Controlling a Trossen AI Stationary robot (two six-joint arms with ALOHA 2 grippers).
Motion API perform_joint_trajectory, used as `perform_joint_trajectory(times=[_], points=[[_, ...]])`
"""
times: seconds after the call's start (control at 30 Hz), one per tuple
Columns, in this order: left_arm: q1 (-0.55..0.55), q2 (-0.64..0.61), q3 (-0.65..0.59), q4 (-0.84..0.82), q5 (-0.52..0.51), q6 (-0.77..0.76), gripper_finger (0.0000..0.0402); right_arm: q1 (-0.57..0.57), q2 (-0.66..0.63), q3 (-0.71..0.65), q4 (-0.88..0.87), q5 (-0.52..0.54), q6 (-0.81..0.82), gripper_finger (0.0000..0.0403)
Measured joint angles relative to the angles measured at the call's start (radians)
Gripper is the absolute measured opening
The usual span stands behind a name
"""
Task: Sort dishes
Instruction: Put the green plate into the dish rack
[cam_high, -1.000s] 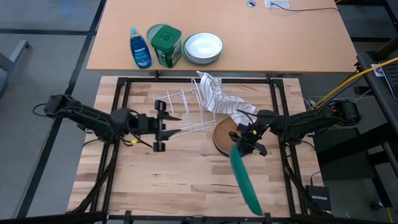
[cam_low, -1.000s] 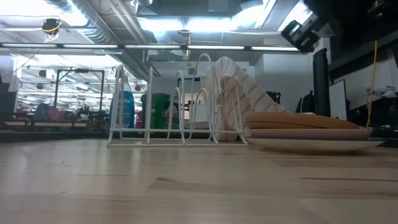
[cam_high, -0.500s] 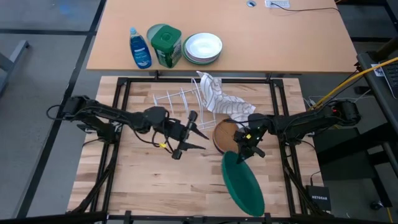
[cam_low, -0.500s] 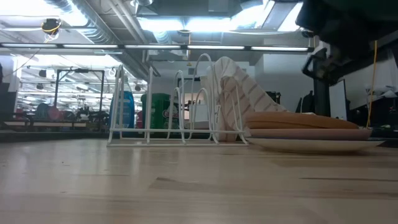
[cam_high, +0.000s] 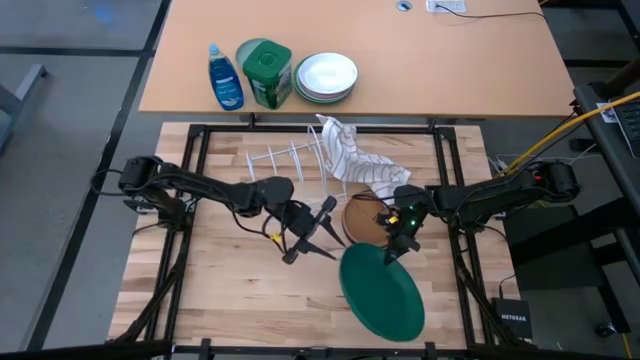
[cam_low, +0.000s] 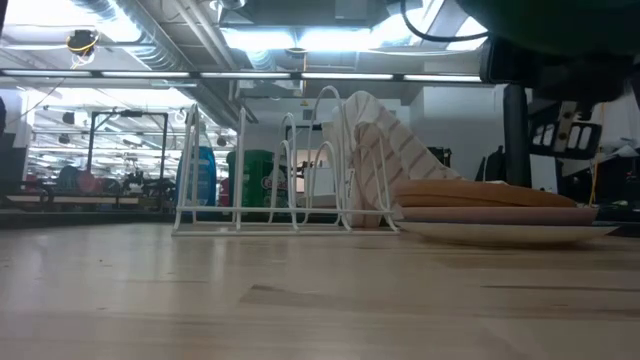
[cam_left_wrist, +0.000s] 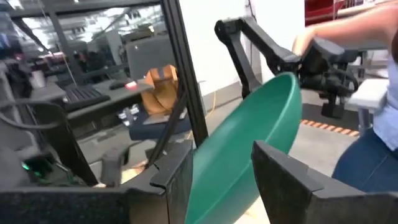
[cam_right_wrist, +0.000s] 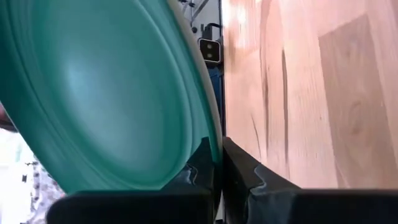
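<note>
holding the green plate (cam_high: 381, 291) by its rim, your right gripper (cam_high: 399, 237) is clamped tight on it; the plate hangs in the air above the front of the table (cam_high: 230, 290), near the stack. your left gripper (cam_high: 318, 230) sits just beside it, fingers apart with the plate edge just beyond them, likely a handover. wire rack (cam_high: 290, 175) stands with no dish in its slots, so sorting looks barely begun. stack of plates (cam_low: 495, 210) left: brown wood-tone on top, smooth flat rounds. green plate is glossy, shallow-dished. striped cloth (cam_high: 350, 155) drapes over the rack end.
</note>
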Motion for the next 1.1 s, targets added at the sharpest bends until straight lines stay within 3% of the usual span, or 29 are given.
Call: perform_joint_trajectory(times=[0.33, 1.1], points=[[-0.003, 0.012, 0.002, -0.024, 0.123, -0.001, 0.0155, 0.000, 0.000, 0.000, -0.001, -0.008, 0.088, 0.0010], [-0.055, 0.010, 0.002, -0.184, 0.217, 0.075, 0.0155, 0.000, 0.000, 0.000, -0.006, -0.025, 0.424, 0.0009]])
